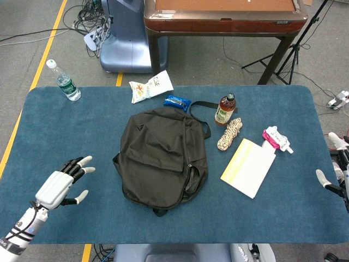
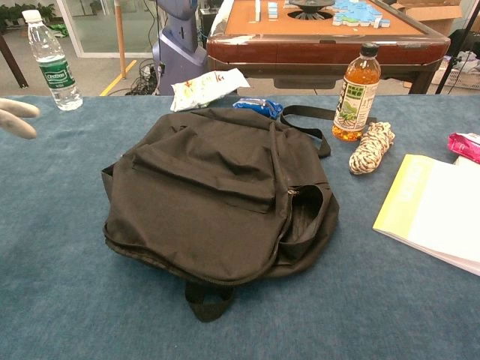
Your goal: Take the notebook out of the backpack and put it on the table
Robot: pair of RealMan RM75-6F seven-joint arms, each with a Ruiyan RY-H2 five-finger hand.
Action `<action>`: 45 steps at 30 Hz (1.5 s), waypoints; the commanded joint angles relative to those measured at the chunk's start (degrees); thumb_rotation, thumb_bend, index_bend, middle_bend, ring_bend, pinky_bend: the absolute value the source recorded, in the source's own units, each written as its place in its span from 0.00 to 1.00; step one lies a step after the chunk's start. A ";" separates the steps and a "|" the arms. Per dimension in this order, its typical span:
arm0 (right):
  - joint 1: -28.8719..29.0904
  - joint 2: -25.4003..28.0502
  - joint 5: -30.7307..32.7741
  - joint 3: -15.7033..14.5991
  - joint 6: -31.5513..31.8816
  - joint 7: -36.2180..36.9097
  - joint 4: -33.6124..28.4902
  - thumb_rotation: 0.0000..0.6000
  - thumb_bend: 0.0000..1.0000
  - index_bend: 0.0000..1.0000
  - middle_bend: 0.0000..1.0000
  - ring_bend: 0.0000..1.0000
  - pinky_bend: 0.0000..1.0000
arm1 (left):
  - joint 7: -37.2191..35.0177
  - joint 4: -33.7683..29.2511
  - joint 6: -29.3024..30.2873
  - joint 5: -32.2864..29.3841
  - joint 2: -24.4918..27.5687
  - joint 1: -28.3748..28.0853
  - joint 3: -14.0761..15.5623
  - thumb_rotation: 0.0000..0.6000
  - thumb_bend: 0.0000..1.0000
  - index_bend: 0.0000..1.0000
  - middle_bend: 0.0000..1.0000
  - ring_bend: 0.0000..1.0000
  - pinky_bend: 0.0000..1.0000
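Nearest, the left hand (image 1: 61, 184) hovers with fingers spread, holding nothing; the right hand (image 1: 337, 174) at the edge looks empty too. Farther in, the notebook (image 1: 248, 167) already lies on the table (image 1: 82, 131) beside the backpack (image 1: 161, 158); the task looks still under way.

Overhead layout. A black backpack (image 1: 162, 160) lies flat at the centre of the blue counter (image 1: 65, 136), its strap reaching toward a tea bottle (image 1: 224, 109). Just beside the bottle lies a coiled rope (image 1: 229, 134); next to that, the notebook (image 1: 248, 167) rests closed on the counter, a pink packet (image 1: 276, 138) at its far corner. A blue packet (image 1: 177, 102) and white snack bag (image 1: 151, 86) sit behind the backpack; a water bottle (image 1: 64, 81) stands at the far left. The left hand (image 1: 60, 183), fingers spread, hovers empty over the counter's left part; the right hand (image 1: 337, 166) shows only partly at the right edge.
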 commanded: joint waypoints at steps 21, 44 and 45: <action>-2.47 -0.14 0.05 -1.10 2.13 0.46 0.22 1.00 0.30 0.05 0.18 0.08 0.14 | 9.15 8.74 -14.12 2.86 -13.65 -17.13 -0.41 1.00 0.26 0.05 0.00 0.00 0.04; -4.36 -0.64 0.46 -1.48 3.38 2.43 1.85 1.00 0.30 0.05 0.18 0.08 0.14 | 7.58 17.31 -16.21 -2.04 -22.50 -22.19 -0.18 1.00 0.25 0.38 0.00 0.00 0.01; -4.41 -0.64 0.35 -1.47 3.50 2.46 1.91 1.00 0.30 0.05 0.18 0.08 0.14 | 6.65 17.90 -16.11 -2.14 -23.10 -22.52 -0.23 1.00 0.26 0.42 0.00 0.00 0.01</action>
